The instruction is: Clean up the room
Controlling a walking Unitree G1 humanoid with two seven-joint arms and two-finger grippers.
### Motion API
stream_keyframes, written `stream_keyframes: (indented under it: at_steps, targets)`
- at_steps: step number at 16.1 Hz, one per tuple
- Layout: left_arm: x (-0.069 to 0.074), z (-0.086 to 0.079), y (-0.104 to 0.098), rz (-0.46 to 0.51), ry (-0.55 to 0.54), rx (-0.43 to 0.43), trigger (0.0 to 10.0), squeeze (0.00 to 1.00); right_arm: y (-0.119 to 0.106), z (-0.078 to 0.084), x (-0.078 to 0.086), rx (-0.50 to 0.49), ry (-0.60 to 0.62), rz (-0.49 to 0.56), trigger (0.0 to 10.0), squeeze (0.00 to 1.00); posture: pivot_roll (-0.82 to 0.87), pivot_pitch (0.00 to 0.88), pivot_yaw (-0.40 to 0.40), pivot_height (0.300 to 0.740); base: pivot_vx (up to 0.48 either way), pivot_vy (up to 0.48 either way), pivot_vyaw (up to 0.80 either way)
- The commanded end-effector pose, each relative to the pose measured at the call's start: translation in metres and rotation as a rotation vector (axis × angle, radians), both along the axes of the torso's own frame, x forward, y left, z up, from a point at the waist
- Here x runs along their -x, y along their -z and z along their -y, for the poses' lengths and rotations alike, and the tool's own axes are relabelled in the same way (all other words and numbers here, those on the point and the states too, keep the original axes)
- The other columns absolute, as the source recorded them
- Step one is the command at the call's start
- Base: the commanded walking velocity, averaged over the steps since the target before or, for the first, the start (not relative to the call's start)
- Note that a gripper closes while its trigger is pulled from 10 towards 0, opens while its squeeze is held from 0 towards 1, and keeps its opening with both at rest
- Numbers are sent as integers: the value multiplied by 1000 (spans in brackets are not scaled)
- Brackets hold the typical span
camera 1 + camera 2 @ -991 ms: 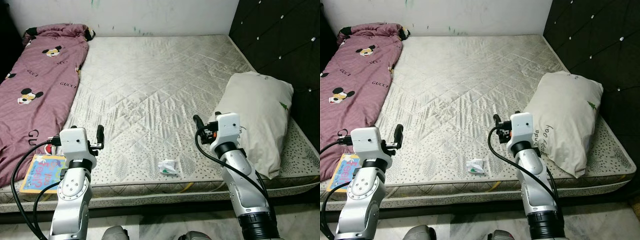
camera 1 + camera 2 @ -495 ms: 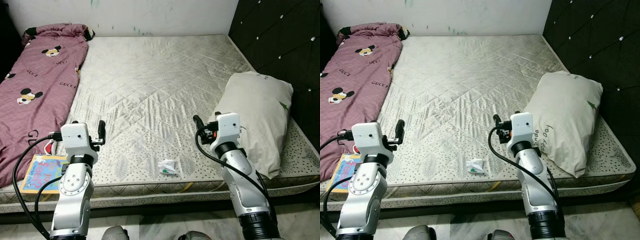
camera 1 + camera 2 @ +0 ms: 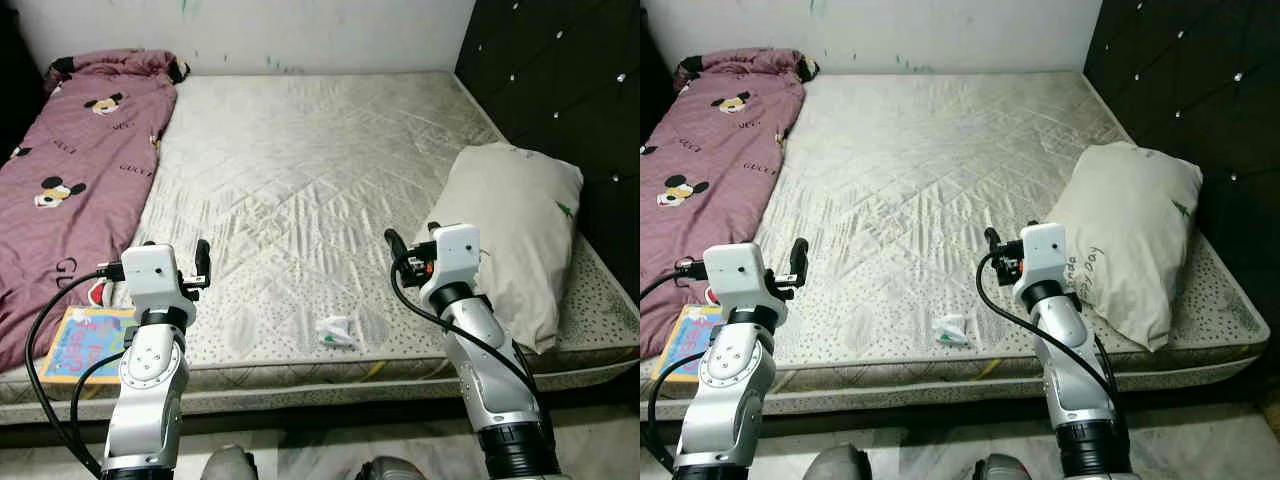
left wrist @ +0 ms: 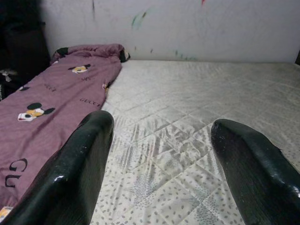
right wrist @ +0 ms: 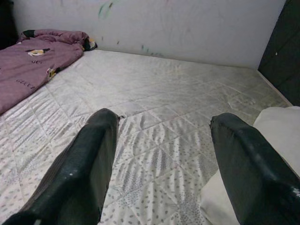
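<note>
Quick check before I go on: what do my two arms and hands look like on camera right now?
Both arms are jointed silver tubes topped by a white boxy wrist housing, with black cables looping alongside. The left hand and right hand each have two long, rounded, glossy black fingers. The right wrist shows small red wiring.

Home bedroom, bare quilted mattress [image 3: 310, 180], pillow [image 3: 515, 235], maroon cartoon-print blanket [image 3: 70, 170], dark tufted headboard [image 3: 560, 80]

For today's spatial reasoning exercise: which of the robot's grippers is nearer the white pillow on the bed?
Right. The right gripper hovers just beside the white pillow; the left gripper is across the mattress, near the purple blanket.
</note>
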State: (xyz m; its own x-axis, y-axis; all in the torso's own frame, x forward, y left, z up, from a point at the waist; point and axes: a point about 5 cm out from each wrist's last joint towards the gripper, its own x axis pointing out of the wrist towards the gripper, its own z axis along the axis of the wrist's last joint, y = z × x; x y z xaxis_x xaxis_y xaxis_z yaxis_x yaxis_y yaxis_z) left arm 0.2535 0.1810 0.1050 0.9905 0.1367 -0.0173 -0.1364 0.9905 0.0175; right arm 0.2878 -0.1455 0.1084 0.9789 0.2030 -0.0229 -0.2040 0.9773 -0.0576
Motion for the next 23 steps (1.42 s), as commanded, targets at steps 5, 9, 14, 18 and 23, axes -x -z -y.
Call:
stream_keyframes:
  at_steps: [5, 9, 14, 18, 23]
  targets:
    - [-2, 0, 0, -6, -10, -16, 10000, 0, -7, -1, -2, -4, -16, 22, 10000, 0, -45, 0, -4, 634, 0, 0, 0]
    - [-1, -4, 1, -12, -47, 3, 10000, 0, -7, -3, -2, 0, -35, 17, 10000, 0, -45, 0, -6, 634, 0, 0, 0]
    - [0, -7, 2, -14, -88, -11, 10000, 0, -5, -7, -2, 6, -72, 9, 10000, 0, -42, 0, -7, 634, 0, 0, 0]
    - [1, -8, 3, -19, -93, -8, 10000, 0, -5, -6, -1, 3, -83, 5, 10000, 0, -44, 0, -8, 599, 0, 0, 0]
    - [1, -6, 1, -6, -75, -2, 10000, 0, -4, -8, -2, -9, -101, -2, 10000, 0, -44, 0, -11, 599, 0, 0, 0]
